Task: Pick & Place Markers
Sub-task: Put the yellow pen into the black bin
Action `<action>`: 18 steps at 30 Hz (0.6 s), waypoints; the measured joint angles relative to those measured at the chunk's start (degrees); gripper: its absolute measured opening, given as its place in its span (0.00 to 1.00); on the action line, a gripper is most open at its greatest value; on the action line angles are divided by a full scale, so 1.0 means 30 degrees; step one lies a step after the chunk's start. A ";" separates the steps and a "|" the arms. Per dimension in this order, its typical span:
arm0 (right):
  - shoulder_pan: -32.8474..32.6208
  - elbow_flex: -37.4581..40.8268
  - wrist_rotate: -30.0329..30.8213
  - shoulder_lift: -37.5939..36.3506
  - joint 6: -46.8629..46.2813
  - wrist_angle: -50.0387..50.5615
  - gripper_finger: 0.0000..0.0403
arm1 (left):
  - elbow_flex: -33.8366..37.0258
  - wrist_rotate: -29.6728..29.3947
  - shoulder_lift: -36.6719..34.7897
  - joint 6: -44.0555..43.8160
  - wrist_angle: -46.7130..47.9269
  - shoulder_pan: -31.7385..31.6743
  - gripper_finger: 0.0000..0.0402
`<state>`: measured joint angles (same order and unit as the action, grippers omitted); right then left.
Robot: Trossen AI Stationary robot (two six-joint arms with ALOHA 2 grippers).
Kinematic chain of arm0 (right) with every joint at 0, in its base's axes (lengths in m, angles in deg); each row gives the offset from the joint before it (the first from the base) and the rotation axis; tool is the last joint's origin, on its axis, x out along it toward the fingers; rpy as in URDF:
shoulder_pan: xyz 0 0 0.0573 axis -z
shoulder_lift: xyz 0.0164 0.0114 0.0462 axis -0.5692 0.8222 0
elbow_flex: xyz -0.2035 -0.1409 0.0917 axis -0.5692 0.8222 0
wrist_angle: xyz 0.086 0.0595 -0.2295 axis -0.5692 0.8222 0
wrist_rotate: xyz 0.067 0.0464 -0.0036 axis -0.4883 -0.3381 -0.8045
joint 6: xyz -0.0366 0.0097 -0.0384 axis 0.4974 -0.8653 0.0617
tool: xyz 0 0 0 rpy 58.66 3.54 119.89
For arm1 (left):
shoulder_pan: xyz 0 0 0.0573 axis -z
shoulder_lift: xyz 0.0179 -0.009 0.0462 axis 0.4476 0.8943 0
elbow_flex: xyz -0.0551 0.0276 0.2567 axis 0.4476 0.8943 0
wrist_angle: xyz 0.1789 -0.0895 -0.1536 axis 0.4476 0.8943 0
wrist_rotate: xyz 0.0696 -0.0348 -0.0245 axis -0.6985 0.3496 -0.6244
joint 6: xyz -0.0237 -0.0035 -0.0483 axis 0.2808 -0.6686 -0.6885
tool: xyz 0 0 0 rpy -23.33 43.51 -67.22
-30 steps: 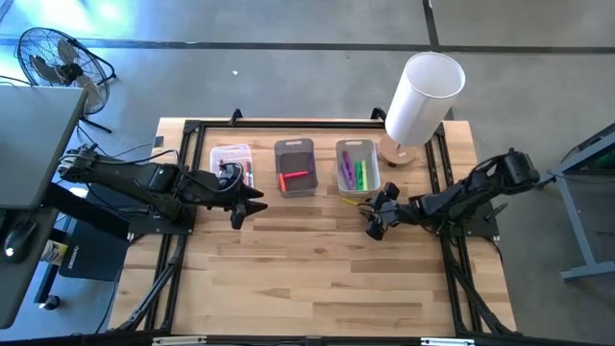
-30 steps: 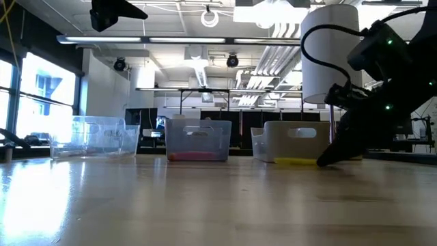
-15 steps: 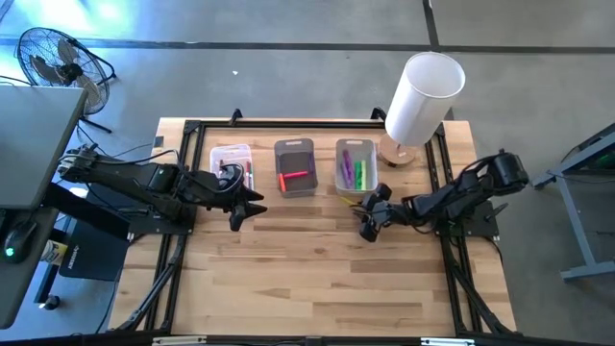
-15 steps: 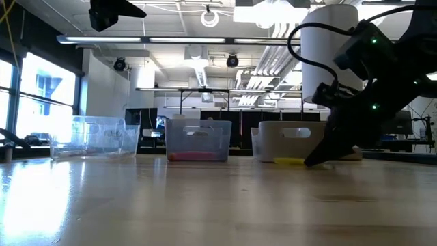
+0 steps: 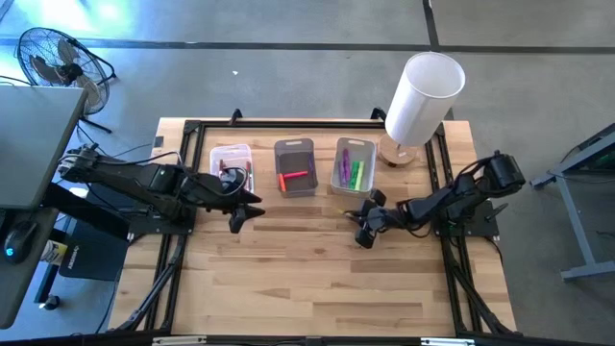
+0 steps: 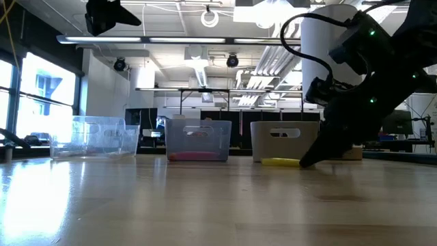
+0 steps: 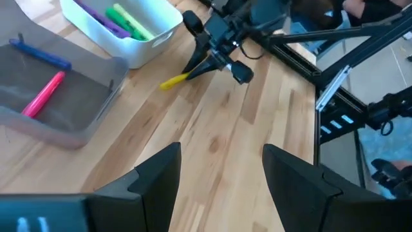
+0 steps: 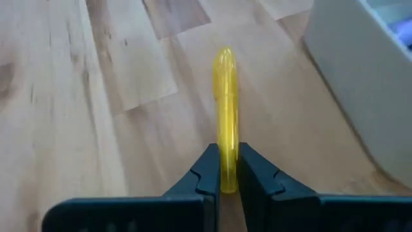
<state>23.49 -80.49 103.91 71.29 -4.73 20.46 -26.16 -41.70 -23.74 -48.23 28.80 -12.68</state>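
The right arm reaches in low from the table's right edge, stretched toward the middle, and its right gripper [image 8: 226,173] tips down to the wooden table [image 5: 317,269] just in front of the white bin [image 5: 354,166]. Its two dark fingers [image 8: 207,173] are pressed against a yellow marker [image 8: 224,116], one on each side of the barrel (the wrist view shows no gap on either side).

The yellow marker is a slim, glossy, translucent stick with a rounded tip. It lies flat on the wood, its free end pointing away from the gripper, just beside the white bin's near wall but not touching it. From the low view it shows as a short yellow streak [image 6: 280,162] on the tabletop with the fingertips coming down on one end.

The left arm waits at the table's left side, beside the clear bin [image 5: 231,160], with the left gripper [image 7: 219,171] raised above the table and its fingers about half open with nothing between them.

Green and purple markers [image 5: 356,173] lie in the white bin; a red marker [image 5: 295,177] lies in the grey bin [image 5: 294,151] next to it.
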 joint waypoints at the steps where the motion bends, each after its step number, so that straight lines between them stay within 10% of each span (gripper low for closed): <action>1: -0.0281 -0.0120 0.0190 -0.0085 -0.0331 0.0350 0.07 | -0.0007 -0.0006 -0.0004 0.0000 0.0147 0.0000 0.54; 18: -0.1876 -0.7592 0.1910 -0.3647 -0.1179 0.8907 0.05 | -0.0007 -0.0373 0.0339 0.0722 0.2996 -0.0007 0.54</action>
<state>17.86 -103.27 109.64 60.34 -8.26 47.18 -26.18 -42.82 -22.73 -46.06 37.79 -12.70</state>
